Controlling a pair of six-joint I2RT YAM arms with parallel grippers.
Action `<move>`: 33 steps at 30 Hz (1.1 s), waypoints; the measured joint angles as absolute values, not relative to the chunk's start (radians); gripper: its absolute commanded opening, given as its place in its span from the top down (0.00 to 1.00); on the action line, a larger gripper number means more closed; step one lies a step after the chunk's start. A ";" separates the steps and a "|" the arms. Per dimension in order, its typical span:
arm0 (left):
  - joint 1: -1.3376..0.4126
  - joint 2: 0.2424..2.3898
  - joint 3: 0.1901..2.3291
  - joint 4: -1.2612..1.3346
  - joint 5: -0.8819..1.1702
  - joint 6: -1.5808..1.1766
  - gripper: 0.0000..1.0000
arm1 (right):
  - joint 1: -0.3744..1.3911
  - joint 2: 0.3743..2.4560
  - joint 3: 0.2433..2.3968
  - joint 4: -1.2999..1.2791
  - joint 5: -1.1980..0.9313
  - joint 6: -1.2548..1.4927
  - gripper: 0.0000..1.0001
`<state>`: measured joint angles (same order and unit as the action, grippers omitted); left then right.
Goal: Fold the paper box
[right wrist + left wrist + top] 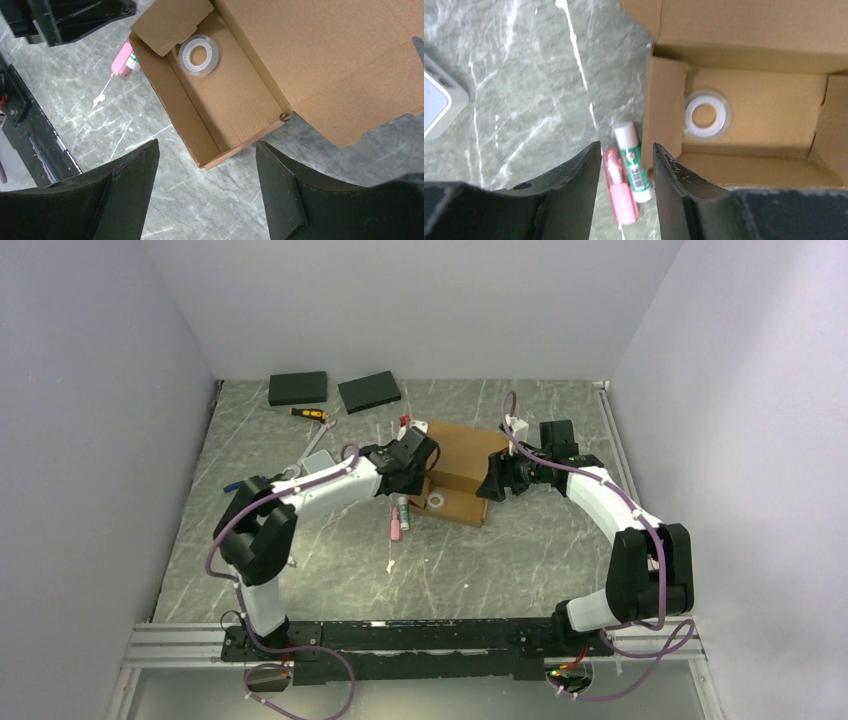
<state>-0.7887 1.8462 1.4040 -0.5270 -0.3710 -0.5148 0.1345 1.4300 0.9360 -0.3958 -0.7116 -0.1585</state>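
Paper box (465,450) at centre of table (330,560), between both arms; tray walls raised, lid panel flat and open on far side, not yet closed; tape roll (707,113) inside tray near left end. Left gripper (626,150) above box's left wall; fingers moderately apart, gripping nothing; beneath gap, pink tube (620,195) and glue stick (634,160) on table just beside box. Right gripper (207,145) over right end; fingers wide, empty. Probably flanking box ready for lid fold.

Plain brown paper box (749,30); table (524,75) grey-green, veined white. Ahead of black left claw (626,150) lay pink tube (621,195), green-white stick (634,167).
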 measured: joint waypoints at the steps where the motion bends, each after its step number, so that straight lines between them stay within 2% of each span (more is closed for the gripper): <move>1: -0.789 1.821 1.378 -0.522 -0.367 -0.517 0.50 | 0.134 1.430 0.936 -0.396 -0.712 -0.159 0.25; 7: -0.786 1.624 1.139 -0.452 -0.305 -0.544 0.44 | 0.134 1.430 0.936 -0.396 -0.713 -0.165 0.25; 12: -0.751 1.477 0.917 -0.340 -0.189 -0.596 0.45 | 0.134 1.430 0.936 -0.396 -0.715 -0.166 0.25; 15: -0.708 1.457 0.827 -0.274 -0.116 -0.633 0.50 | 0.134 1.430 0.936 -0.396 -0.715 -0.167 0.25; 28: -0.651 1.544 0.803 -0.150 0.008 -0.700 0.48 | 0.134 1.430 0.936 -0.397 -0.715 -0.171 0.25; 31: -0.649 1.575 0.815 -0.152 0.013 -0.704 0.56 | 0.134 1.430 0.936 -0.397 -0.715 -0.173 0.25; 33: -0.648 1.600 0.833 -0.170 0.011 -0.707 0.57 | 0.134 1.430 0.936 -0.397 -0.715 -0.173 0.25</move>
